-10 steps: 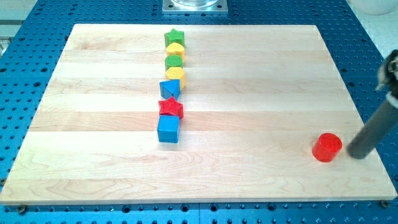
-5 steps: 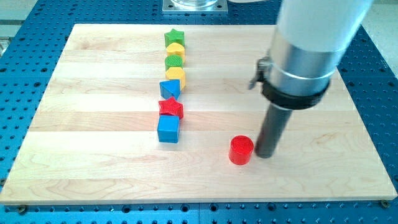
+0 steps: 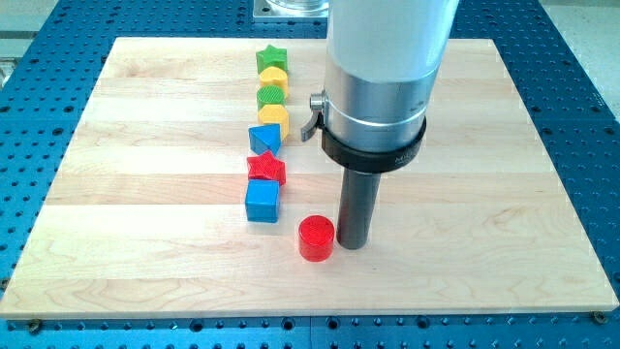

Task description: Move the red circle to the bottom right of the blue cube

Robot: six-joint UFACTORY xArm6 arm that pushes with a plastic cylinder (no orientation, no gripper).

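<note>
The red circle (image 3: 316,237) lies on the wooden board (image 3: 145,194), below and to the right of the blue cube (image 3: 262,202), a small gap apart from it. My tip (image 3: 351,242) stands just to the right of the red circle, touching or almost touching its side. The arm's wide silver body rises above the rod and hides part of the board's upper middle.
A column of blocks runs up from the blue cube: a red star (image 3: 266,168), a blue block (image 3: 264,138), a yellow block (image 3: 274,117), a green block (image 3: 270,97), a yellow block (image 3: 273,77) and a green star (image 3: 272,58). Blue perforated table surrounds the board.
My tip has swept left from the board's right side, pushing the red circle left until it lies just below and right of the blue cube. The other blocks have not moved.
</note>
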